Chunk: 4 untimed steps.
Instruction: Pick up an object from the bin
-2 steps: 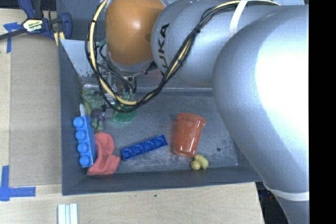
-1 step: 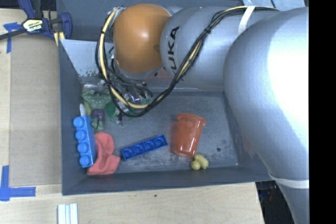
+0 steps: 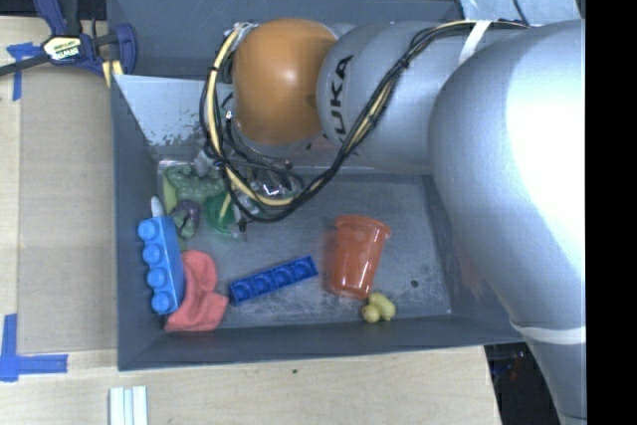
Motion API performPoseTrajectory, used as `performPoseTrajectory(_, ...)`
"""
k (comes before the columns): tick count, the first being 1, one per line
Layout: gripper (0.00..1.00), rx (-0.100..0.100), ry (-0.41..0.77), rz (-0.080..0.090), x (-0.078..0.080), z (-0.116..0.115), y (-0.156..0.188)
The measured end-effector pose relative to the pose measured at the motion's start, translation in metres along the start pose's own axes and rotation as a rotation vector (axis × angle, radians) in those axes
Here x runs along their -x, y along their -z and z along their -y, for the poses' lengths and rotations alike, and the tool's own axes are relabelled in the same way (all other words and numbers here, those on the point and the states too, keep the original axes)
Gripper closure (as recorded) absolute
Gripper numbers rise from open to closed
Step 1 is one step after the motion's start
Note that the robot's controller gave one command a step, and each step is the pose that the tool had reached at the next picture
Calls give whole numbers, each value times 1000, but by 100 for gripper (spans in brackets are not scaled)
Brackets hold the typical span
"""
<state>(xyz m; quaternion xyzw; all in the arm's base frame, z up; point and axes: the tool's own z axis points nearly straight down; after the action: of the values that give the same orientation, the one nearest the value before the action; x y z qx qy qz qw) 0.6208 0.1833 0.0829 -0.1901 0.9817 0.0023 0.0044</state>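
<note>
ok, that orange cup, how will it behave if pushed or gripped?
The cup seems to lie on its side and tapers, so a push would probably roll it in a curve. It looks like thin plastic: likely light, and may flex under a squeeze. The yellow piece by its base might get nudged.

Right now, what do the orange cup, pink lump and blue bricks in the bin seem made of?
Orange cup: probably thin plastic, smooth, slightly see-through. Pink lump: perhaps soft rubber or cloth, matte, folded. Flat blue brick and left blue brick: hard moulded plastic, studded, faint sheen.
</note>
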Motion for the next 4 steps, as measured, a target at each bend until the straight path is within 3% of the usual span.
performPoseTrajectory(1, 100, -4, 289, 7, -2, -2, 2)
performPoseTrajectory(2, 100, -4, 289, 7, -2, -2, 2)
performPoseTrajectory(3, 100, -6, 558, 10, -7, 4, 9)
performPoseTrajectory(4, 100, -1, 647, 26, -9, 16, -2)
